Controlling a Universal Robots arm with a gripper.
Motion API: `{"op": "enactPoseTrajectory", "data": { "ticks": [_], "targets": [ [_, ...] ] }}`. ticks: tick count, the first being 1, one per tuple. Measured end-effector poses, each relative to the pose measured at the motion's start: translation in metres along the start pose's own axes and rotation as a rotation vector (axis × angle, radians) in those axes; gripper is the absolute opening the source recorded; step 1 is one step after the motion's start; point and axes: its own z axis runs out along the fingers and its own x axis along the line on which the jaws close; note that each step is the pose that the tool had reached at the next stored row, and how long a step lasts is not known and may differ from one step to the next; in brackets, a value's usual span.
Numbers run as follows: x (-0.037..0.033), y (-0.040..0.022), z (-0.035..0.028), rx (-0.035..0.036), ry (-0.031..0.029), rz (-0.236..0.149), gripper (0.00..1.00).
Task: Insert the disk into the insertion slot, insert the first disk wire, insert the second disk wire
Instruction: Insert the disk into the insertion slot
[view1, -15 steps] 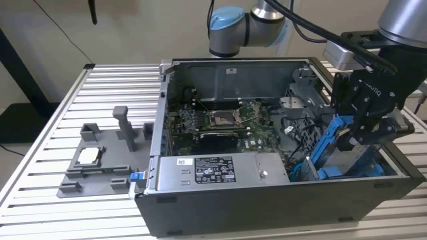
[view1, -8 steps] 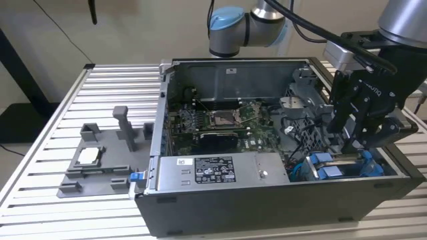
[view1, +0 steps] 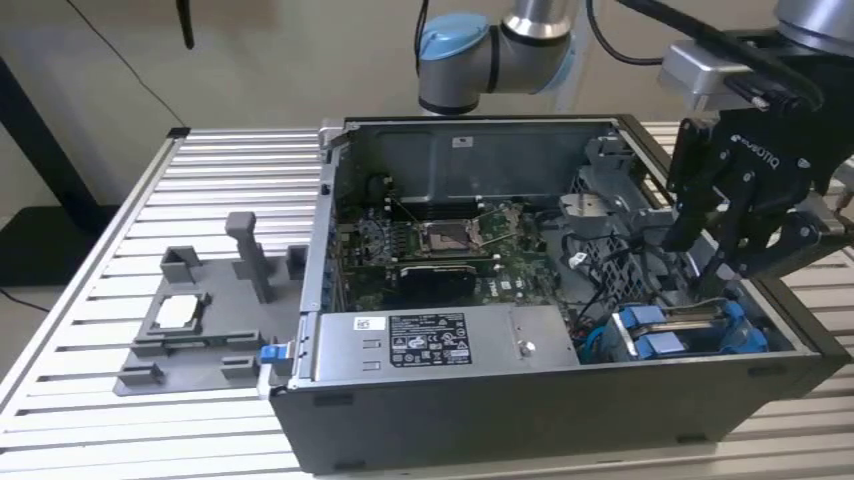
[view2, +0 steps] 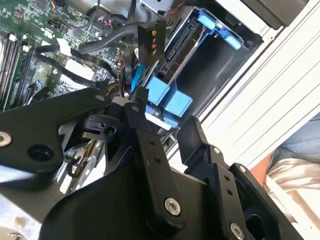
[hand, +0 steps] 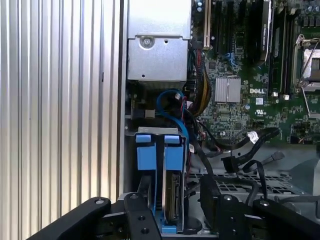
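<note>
The disk (hand: 172, 197) stands on edge in the insertion slot (view1: 747, 345) at the case's near corner on the exterior view's right, its bright blue carrier tabs (hand: 155, 152) facing up. My gripper (hand: 175, 182) hangs low over it, open, one black finger (hand: 136, 207) on each side of the carrier. In the second wrist view the gripper (view2: 162, 114) sits just short of the blue tabs (view2: 167, 97). A black wire plug (view2: 150, 42) hangs loose by the disk's connector end, and a thin blue wire (view2: 136, 77) runs down beside one fingertip. In the exterior view the gripper (view1: 714, 285) hovers over the case.
The open computer case (view1: 561, 400) holds the green motherboard (view1: 447, 240) and a grey power-supply box (view1: 427, 345) along its front. Loose black cables (hand: 235, 150) cross beside the bay. A grey fixture (view1: 200, 330) lies on the slatted table (view1: 120, 220) at the exterior view's left.
</note>
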Motion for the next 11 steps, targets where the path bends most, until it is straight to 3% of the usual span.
{"op": "enactPoseTrajectory", "data": {
  "ticks": [3, 4, 8, 11],
  "targets": [
    [0.0001, 0.0002, -0.0106, 0.0038, 0.0001, 0.000, 0.53],
    [0.0000, 0.0003, -0.0111, 0.0118, 0.0001, 0.000, 0.53],
    [-0.0014, 0.0004, -0.0112, 0.0825, 0.0014, 0.001, 0.53],
    [-0.0065, 0.0003, -0.0113, 0.1352, 0.0022, 0.000, 0.53]
  ]
}}
